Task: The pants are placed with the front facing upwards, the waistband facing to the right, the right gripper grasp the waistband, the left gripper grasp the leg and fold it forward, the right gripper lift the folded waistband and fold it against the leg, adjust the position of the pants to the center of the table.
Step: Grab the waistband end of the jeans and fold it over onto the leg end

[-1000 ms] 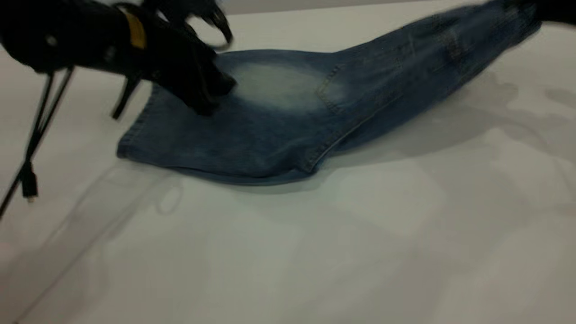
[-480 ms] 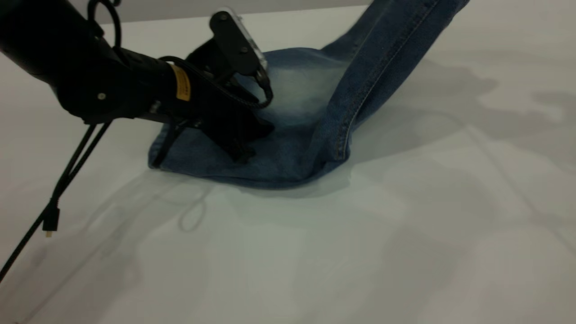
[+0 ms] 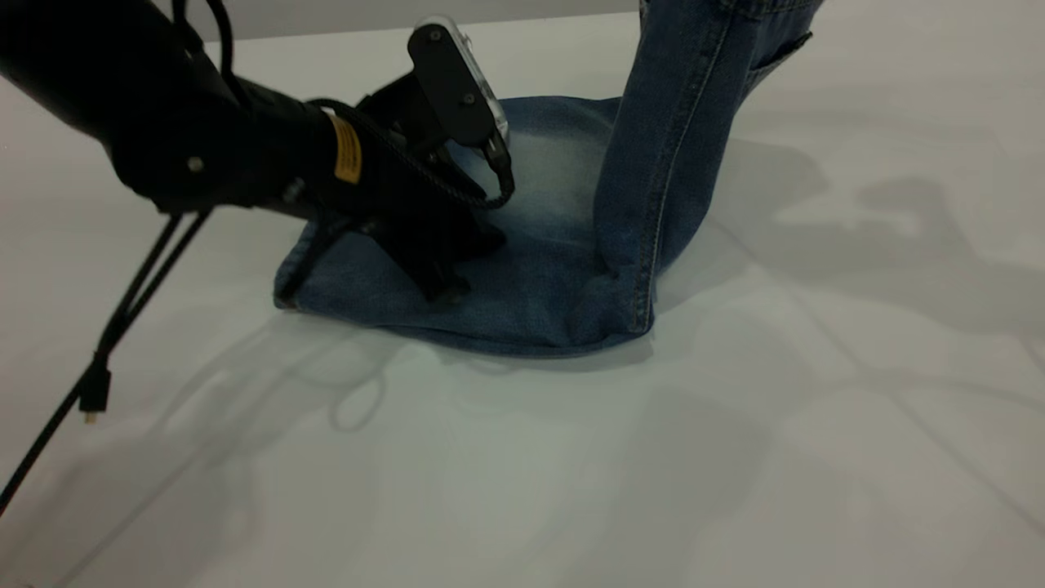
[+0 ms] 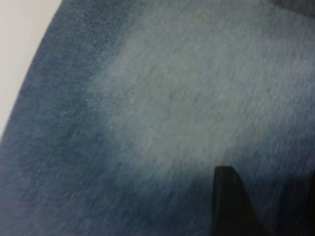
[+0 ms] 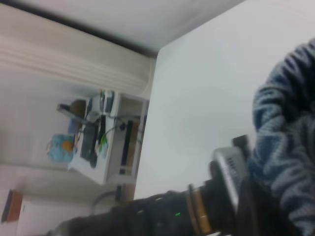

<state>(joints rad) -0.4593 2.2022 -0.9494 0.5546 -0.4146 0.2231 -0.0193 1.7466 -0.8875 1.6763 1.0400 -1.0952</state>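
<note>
Left claw presses the pants flat while the waist end hangs lifted

The pants (image 3: pixel 563 269) lie on the white counter (image 3: pixel 571 474), their far end rising out of view at the top, the waistband (image 5: pixel 288 147) bunched close before the right wrist camera. The left claw (image 3: pixel 445 282) rests on the leg by the pale patch (image 4: pixel 197 98); it is about half open. A yellow label (image 3: pixel 347 151) on that arm is unreadable. The right claw is out of view.

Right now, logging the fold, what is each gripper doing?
Left gripper: pressing down on the pants leg; fingers about half open.
Right gripper: out of view; the waistband end hangs lifted.
</note>
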